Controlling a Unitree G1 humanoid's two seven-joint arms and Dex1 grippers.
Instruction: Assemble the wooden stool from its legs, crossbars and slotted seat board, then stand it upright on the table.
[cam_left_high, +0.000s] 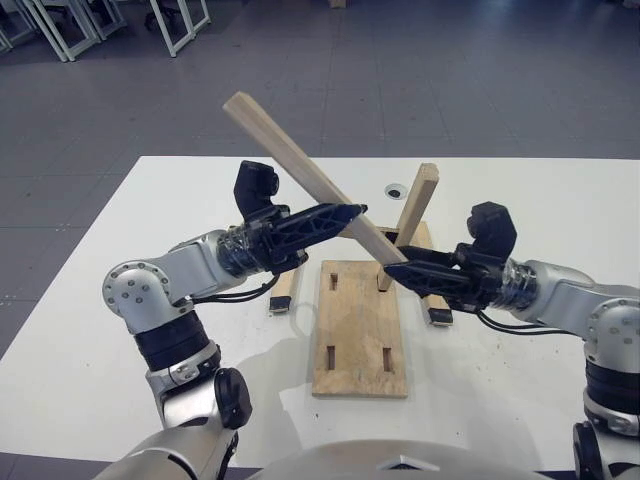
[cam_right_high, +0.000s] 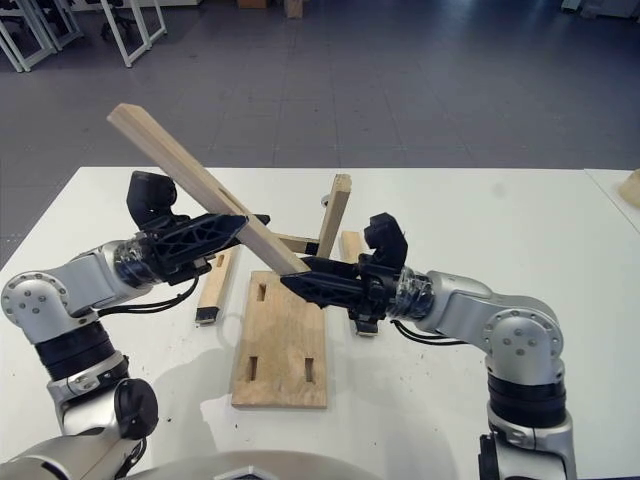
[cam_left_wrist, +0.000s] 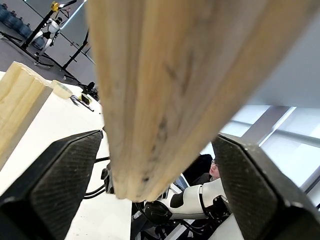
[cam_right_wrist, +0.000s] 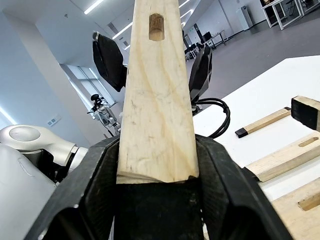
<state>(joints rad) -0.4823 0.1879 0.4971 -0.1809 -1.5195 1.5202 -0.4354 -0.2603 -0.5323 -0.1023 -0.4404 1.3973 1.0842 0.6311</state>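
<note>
A long wooden leg (cam_left_high: 300, 165) hangs tilted over the table, its upper end toward the far left. My right gripper (cam_left_high: 392, 268) is shut on its lower end, high above the slotted seat board (cam_left_high: 355, 340), which lies flat. My left gripper (cam_left_high: 352, 212) straddles the leg's middle, its fingers (cam_left_wrist: 50, 185) spread wider than the wood with gaps on both sides. A second leg (cam_left_high: 418, 205) stands leaning at the board's far right corner. In the right wrist view the held leg (cam_right_wrist: 157, 100) shows a dowel hole near its top.
Two legs with dark ends lie on the white table (cam_left_high: 120, 330): one (cam_left_high: 283, 292) left of the board, one (cam_left_high: 437, 308) right of it, under my right gripper. A round hole (cam_left_high: 396, 189) sits in the table behind. Grey floor lies beyond the far edge.
</note>
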